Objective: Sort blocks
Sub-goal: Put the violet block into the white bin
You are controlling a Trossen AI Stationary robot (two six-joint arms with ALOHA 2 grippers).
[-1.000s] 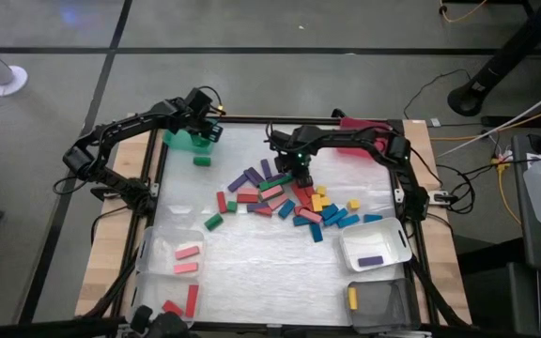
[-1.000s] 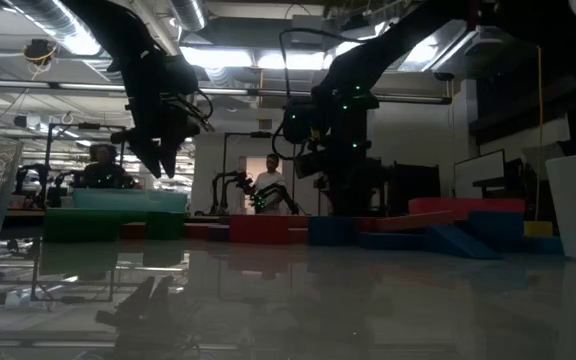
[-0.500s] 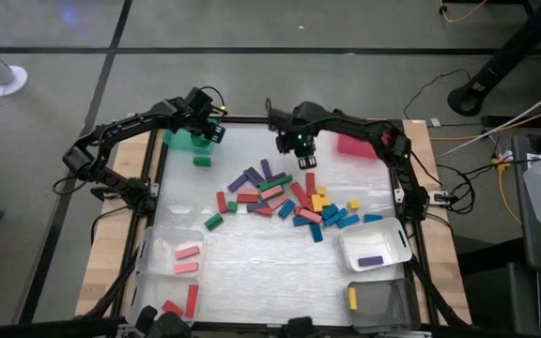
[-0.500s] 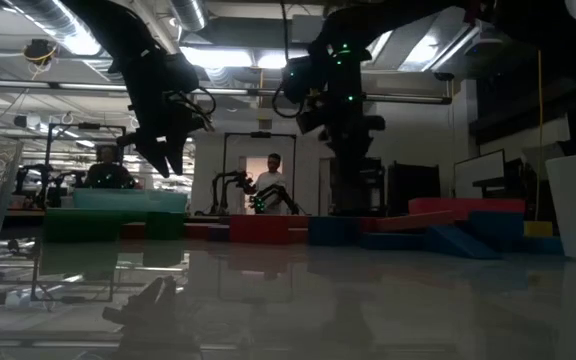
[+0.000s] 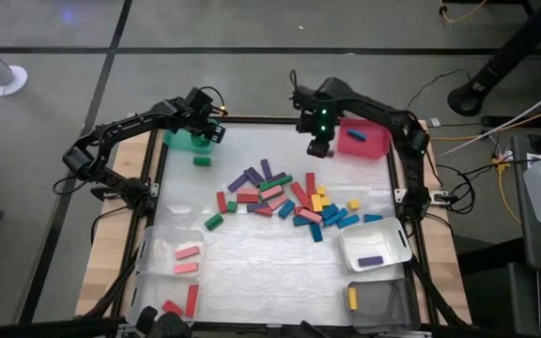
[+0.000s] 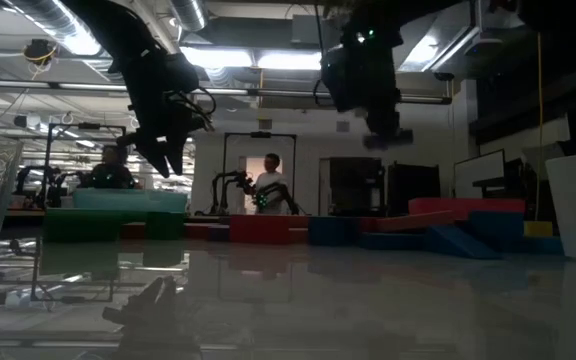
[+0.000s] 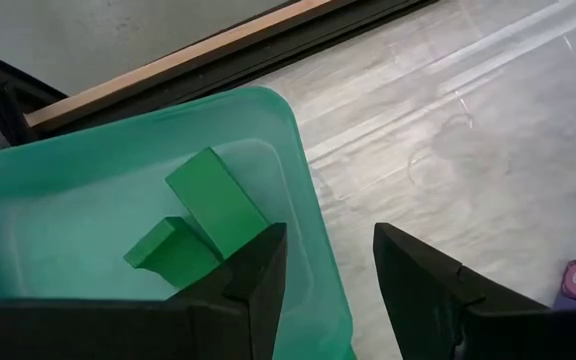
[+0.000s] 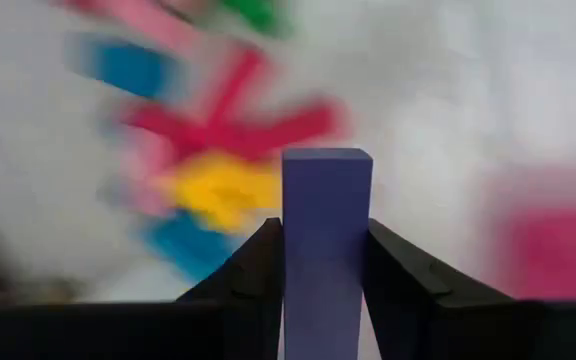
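I've got the right gripper point(image 5: 318, 148) up off the table near the far edge, just beside the red bin point(image 5: 364, 139) in the far right corner, jaws pinched on a blue-purple block point(image 8: 326, 240): a plain rectangular bar, matte, held end-up between the fingers point(image 8: 251, 265), top end sticking out past them. In the low view that gripper point(image 6: 386, 138) hangs high, well clear of the surface. The red bin already has one blue bar point(image 5: 355, 134) in it. The left gripper point(image 5: 214, 132) hovers over the green bin point(image 5: 188, 141) at the far left corner, jaws parted w/ nothing between them; its wrist view shows two green blocks point(image 7: 215, 203) lying in that bin point(image 7: 298, 170), one leaning on the other. One more green block point(image 5: 201, 161) sits on the table just outside the bin. The main pile of blocks point(image 5: 285, 199) is mid-table: short bars, mixed red, pink, green, blue, purple, w/ a few small yellow ones, many touching or overlapping, a stray green bar point(image 5: 214, 222) on its left side. Near edge, left: a clear bin point(image 5: 153, 258) w/ two pink bars point(image 5: 187, 252), and two red bars point(image 5: 192, 299) nearer the corner. Near edge, right: a white bin point(image 5: 388, 242) w/ one purple bar point(image 5: 371, 260), and a grey bin point(image 5: 388, 302) w/ one yellow bar point(image 5: 352, 298).
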